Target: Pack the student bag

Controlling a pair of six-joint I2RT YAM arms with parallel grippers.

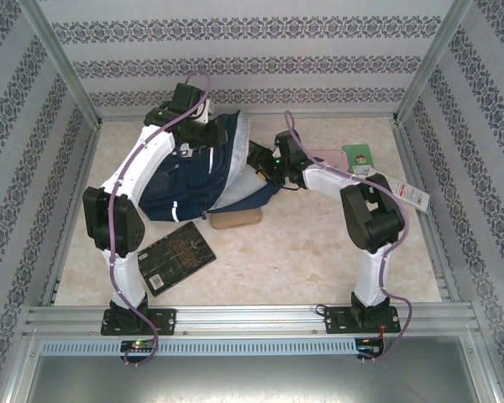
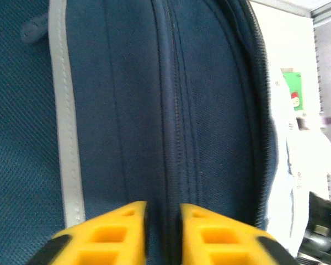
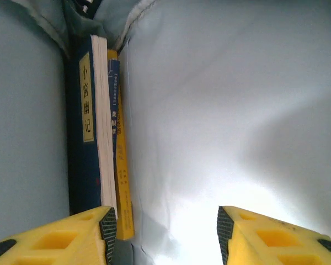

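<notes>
The left arm [image 1: 118, 227] stands up from its base at the near edge of the table [image 1: 319, 248]. It bends at a dark elbow toward the left edge, and its white forearm slants off to the far edge. The left gripper [image 2: 163, 226] has its yellow fingers [image 2: 107, 234] close together with only a narrow gap; whether they pinch anything cannot be told. The right arm [image 1: 371, 220] also stands at the near edge. It folds at a dark elbow near the right edge and reaches leftward toward the table's middle. The right gripper [image 3: 164, 237] holds its jaws wide apart, with nothing between them.
</notes>
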